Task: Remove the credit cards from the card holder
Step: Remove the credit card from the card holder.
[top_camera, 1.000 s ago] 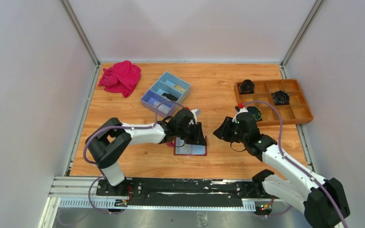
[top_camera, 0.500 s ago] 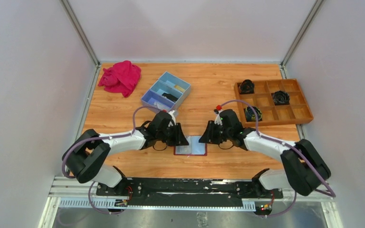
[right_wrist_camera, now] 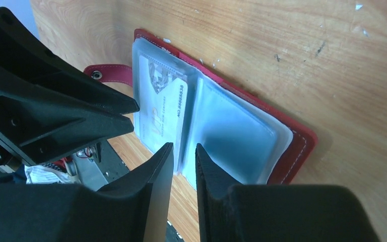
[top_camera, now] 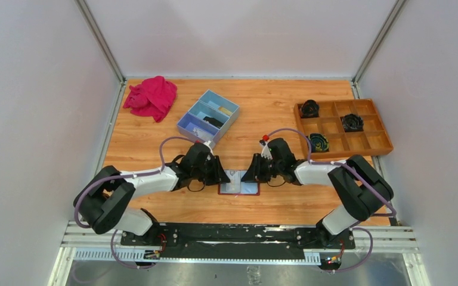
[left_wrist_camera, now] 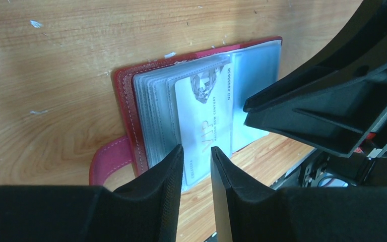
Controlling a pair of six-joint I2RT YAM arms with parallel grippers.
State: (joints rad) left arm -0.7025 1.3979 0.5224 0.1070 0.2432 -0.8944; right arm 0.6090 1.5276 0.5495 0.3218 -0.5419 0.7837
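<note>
1. The card holder (top_camera: 238, 189) is lying open on the worktop (top_camera: 274, 113), with a whitish card (left_wrist_camera: 204, 116) showing in a clear pocket.
2. The left end effector (left_wrist_camera: 196, 150) and the right end effector (right_wrist_camera: 184, 147) are facing each other over it, fingers slightly spread and pinching nothing visibly.
3. A blue box (top_camera: 191, 131) is sitting farther back.

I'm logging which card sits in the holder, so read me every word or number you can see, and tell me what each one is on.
"VIP": on the card in the card holder.
"NO" and a number starting 888: along that card's edge; the later digits are too blurred to be sure of.
"NEW CENTURY", probably: small line beside VIP; the word before it is too small to read.
Nothing else is legible.
</note>
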